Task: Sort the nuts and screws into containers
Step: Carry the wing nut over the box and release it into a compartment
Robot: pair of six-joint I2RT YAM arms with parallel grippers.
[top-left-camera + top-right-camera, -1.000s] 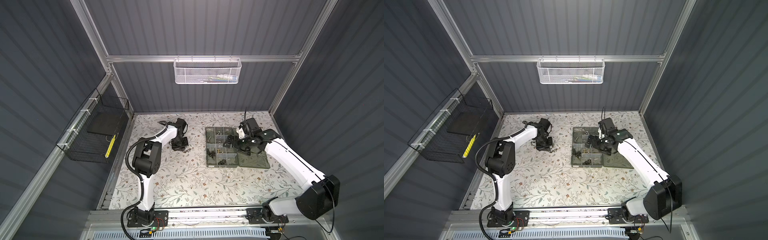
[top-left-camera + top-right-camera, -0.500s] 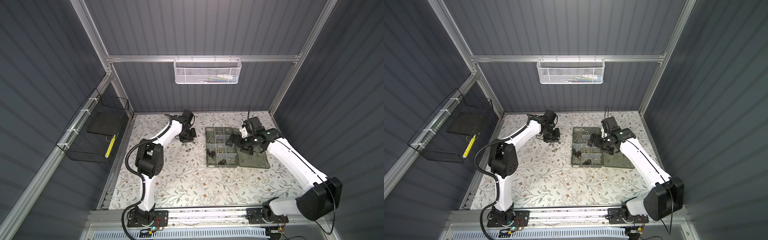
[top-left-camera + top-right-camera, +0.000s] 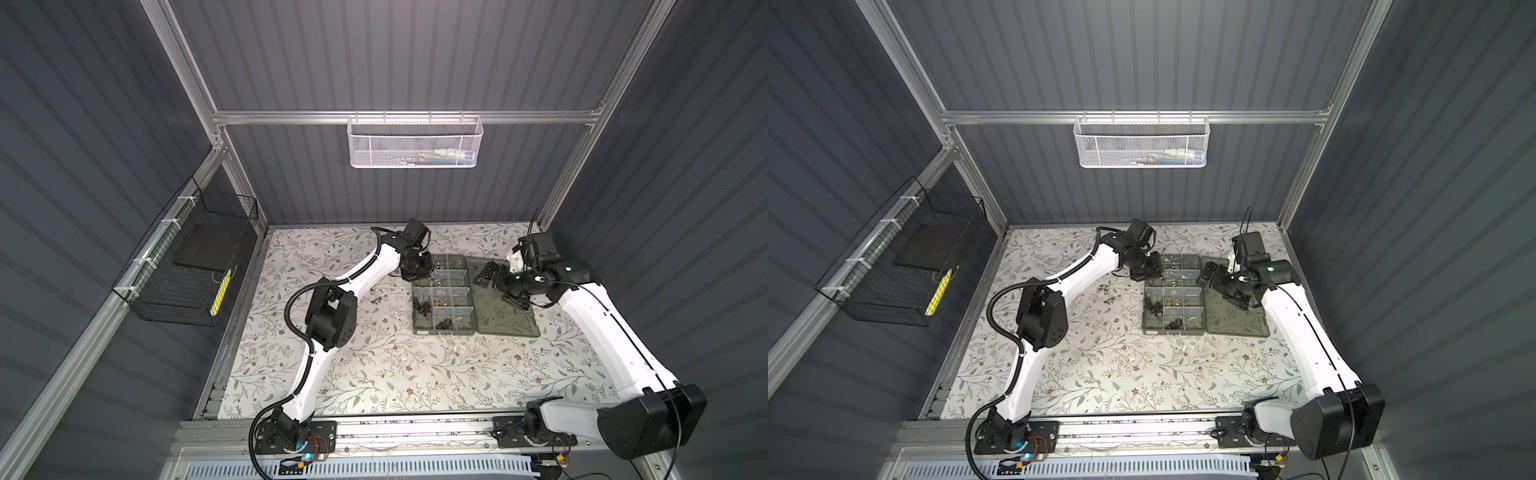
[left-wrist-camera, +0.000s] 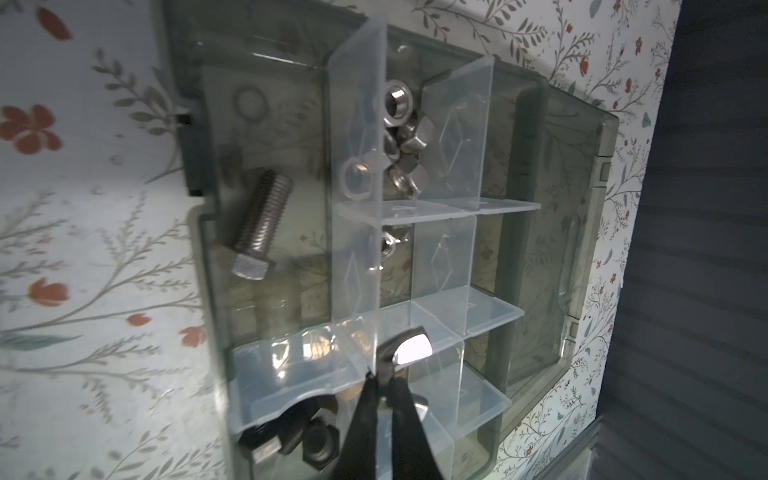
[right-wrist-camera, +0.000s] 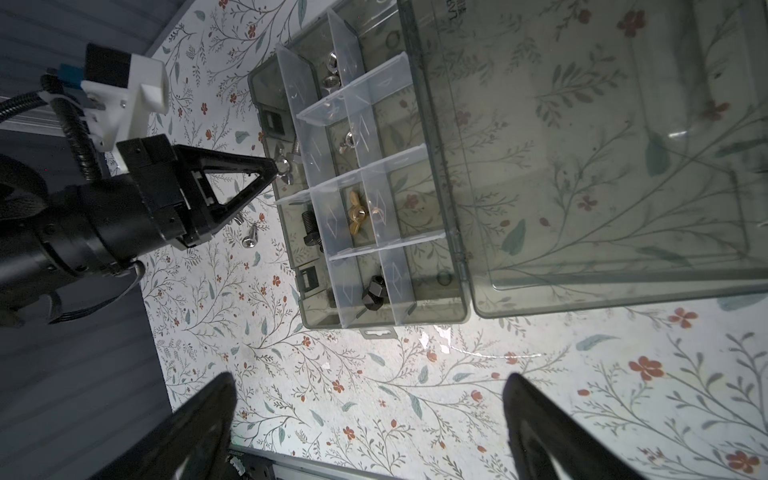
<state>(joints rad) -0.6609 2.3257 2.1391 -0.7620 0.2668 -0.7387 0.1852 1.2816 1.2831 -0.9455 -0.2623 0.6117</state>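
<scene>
The smoky grey-green organiser box (image 3: 444, 332) (image 3: 1173, 332) lies open at the back of the mat. My left gripper (image 3: 422, 270) (image 4: 384, 374) (image 5: 277, 168) hovers over the containers at its far left corner, shut on a shiny silver wing nut (image 4: 411, 349) (image 5: 286, 166). Below it, the compartments hold a silver bolt (image 4: 259, 226), silver nuts (image 4: 399, 141), black nuts (image 4: 311, 440) and brass wing nuts (image 5: 359, 214). A few loose screws (image 3: 376, 297) (image 5: 249, 239) lie on the mat left of the box. My right gripper (image 3: 490, 276) (image 5: 365, 415) hangs open and empty above the lid.
The box's hinged lid (image 3: 507, 307) lies flat to the right of the compartments. A white mesh basket (image 3: 415, 143) hangs on the back wall and a black wire basket (image 3: 191, 266) on the left wall. A floral mat (image 3: 395, 374) covers the table.
My left gripper has travelled right, from the loose pieces on the mat to above the box's far left corner, still shut. The right arm has drawn slightly to the right.
</scene>
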